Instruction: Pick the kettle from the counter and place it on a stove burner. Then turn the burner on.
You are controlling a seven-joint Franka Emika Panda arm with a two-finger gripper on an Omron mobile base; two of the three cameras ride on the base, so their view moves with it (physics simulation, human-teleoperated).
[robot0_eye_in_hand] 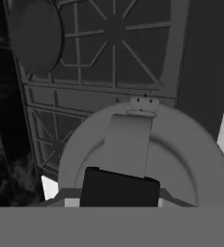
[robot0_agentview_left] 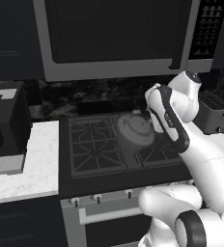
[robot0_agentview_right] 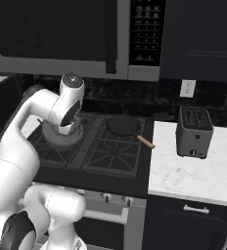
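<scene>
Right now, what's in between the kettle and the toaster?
The flat black skillet sits between them on the cooktop's grates, its wooden handle pointing toward the toaster on the counter. The right base view shows it, with the kettle left.

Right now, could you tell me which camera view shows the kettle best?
The hand view: the kettle fills its lower half from above, its handle plain. The left base view shows it over the cooktop, partly behind the arm; in the right base view the arm covers only its upper part.

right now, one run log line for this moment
phase: placing | kettle: over cooktop, rear-left | end effector: above kettle, grip unclear | skillet: rear-right | burner: not confirmed on
</scene>
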